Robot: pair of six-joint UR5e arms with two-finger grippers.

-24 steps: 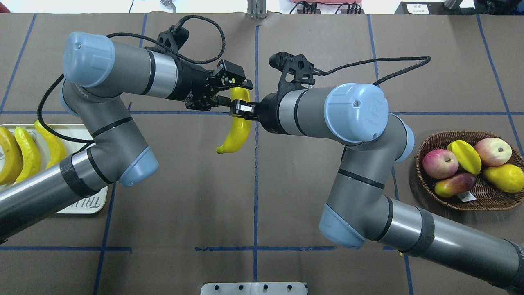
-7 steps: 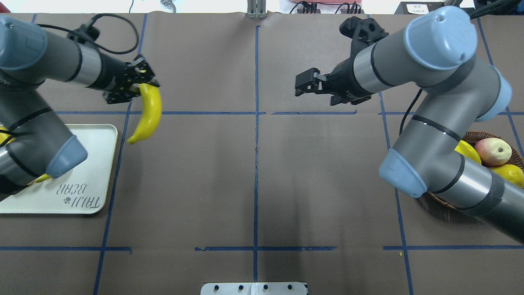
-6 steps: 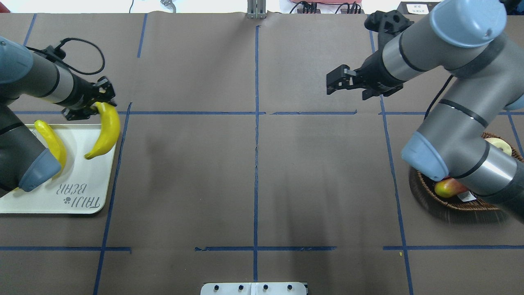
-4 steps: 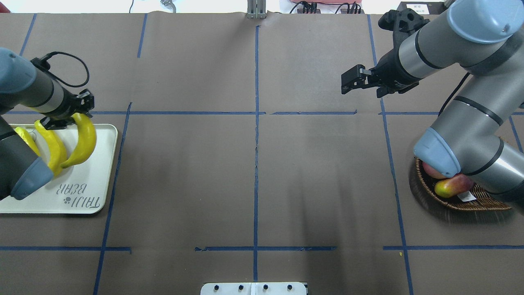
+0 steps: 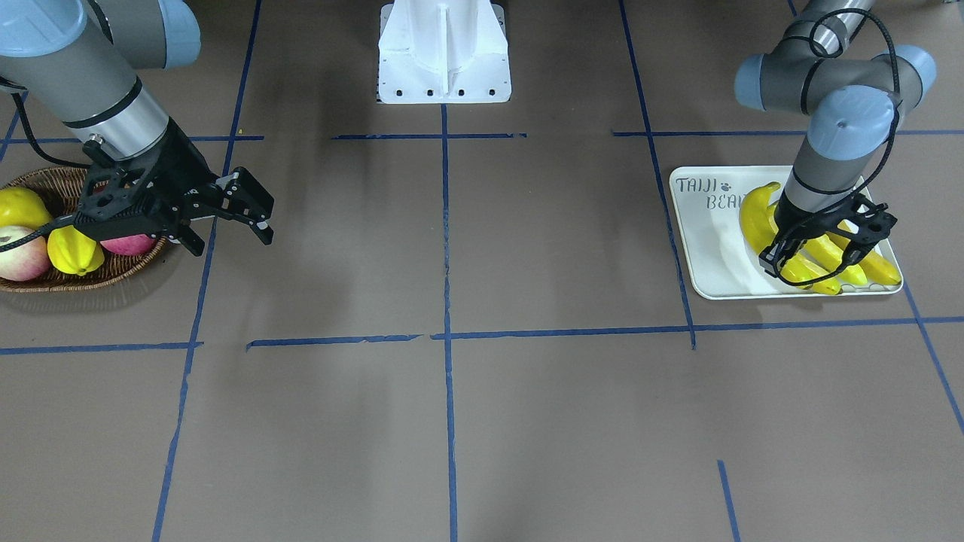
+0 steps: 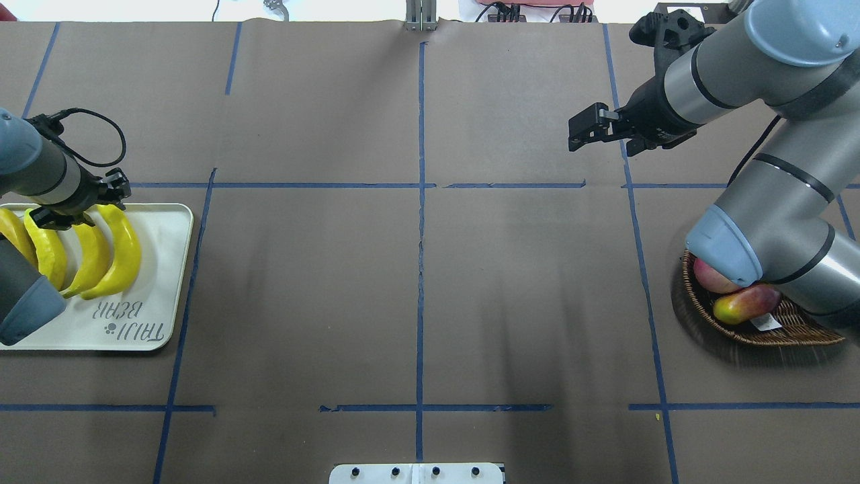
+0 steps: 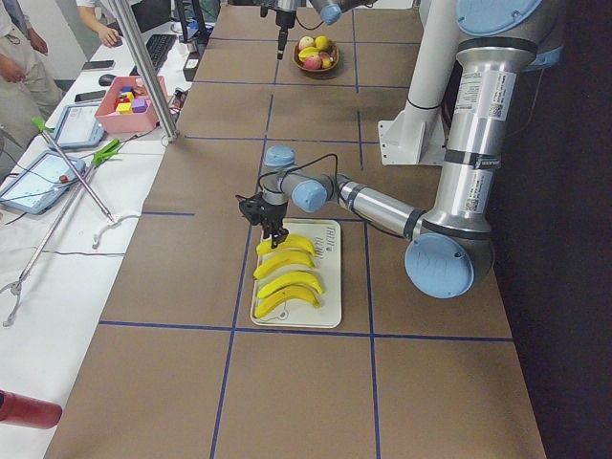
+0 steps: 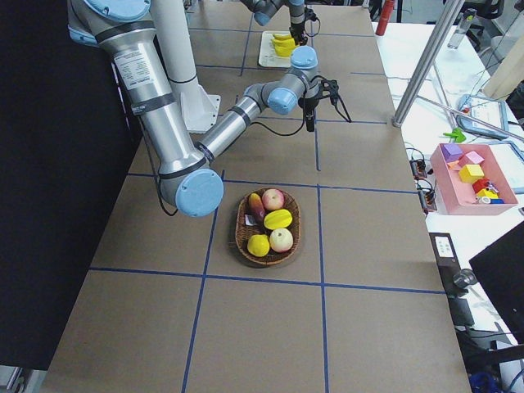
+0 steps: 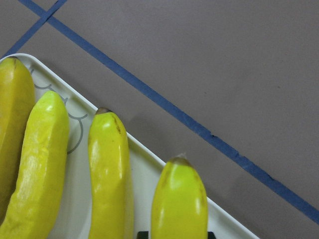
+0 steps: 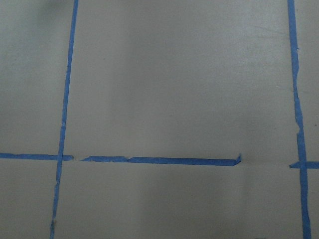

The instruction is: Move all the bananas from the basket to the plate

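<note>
At nine o'clock on the table [image 6: 416,302] in the overhead view, the plate [image 6: 158,269] carries all four bananas [image 6: 50,252] side by side. The fourth banana [image 6: 121,255] lies at the three o'clock end of that row, with its twelve o'clock tip between the fingers of the left gripper [image 6: 94,205]; in the wrist view those fingers are opening at both its sides, so I judge it is being released. The basket [image 6: 759,336], at four o'clock, shows only other fruit [image 8: 278,219] and no banana from the right-side view. The right gripper [image 6: 574,134] hovers near one o'clock over bare table, fingers apart and holding nothing. The step in hand is setting down the last banana, so the task looks all but done. The next move calls for parting the left fingers further and lifting straight up, so that the fruit neither drags along nor knocks the rest of the row, which lies just beside it.
</note>
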